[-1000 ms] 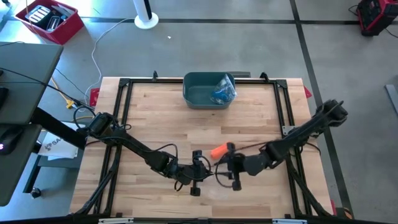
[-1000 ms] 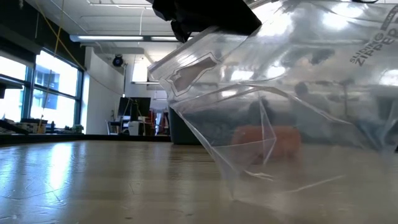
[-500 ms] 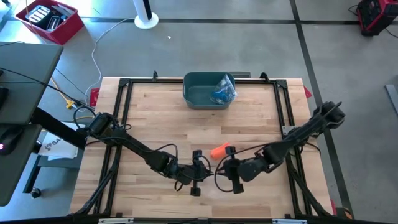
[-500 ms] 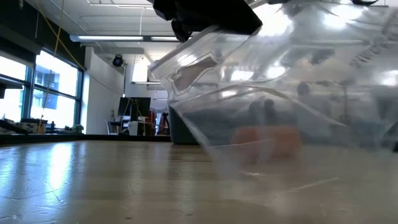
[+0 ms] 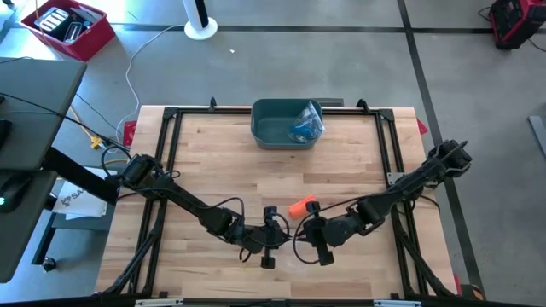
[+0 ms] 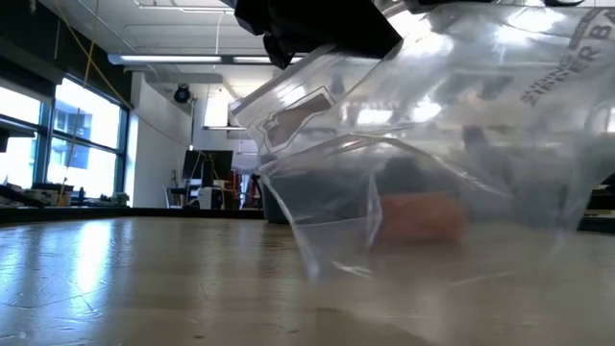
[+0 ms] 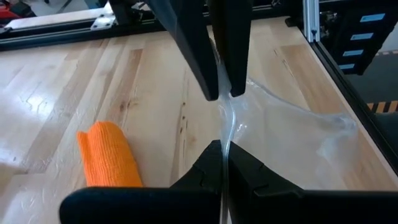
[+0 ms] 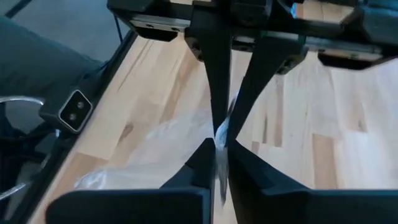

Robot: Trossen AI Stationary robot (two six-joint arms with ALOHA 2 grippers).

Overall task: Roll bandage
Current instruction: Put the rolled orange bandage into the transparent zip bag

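Near the front edge of the wooden surface (image 5: 213,162), both arms meet over a clear plastic bag (image 6: 452,144). Left gripper (image 5: 271,236): fingers fully closed, pinching the bag's edge, as the left wrist view shows. Right gripper (image 5: 317,240): fingers drawn nearly together on the same thin film, facing the left ones; judged a grip on the bag.

Orange bandage roll (image 5: 302,207) lies on the surface just behind the two grippers, touching neither. Its long axis runs diagonally, one end toward the right rear, the other toward the left front. In the low view it is seen through the hanging bag.

Judged step: holding and opening the bag. To do it well, keep both pinches firm and part them evenly, so the film neither slips nor tears.

A teal bin (image 5: 286,124) stands at the rear, well apart.
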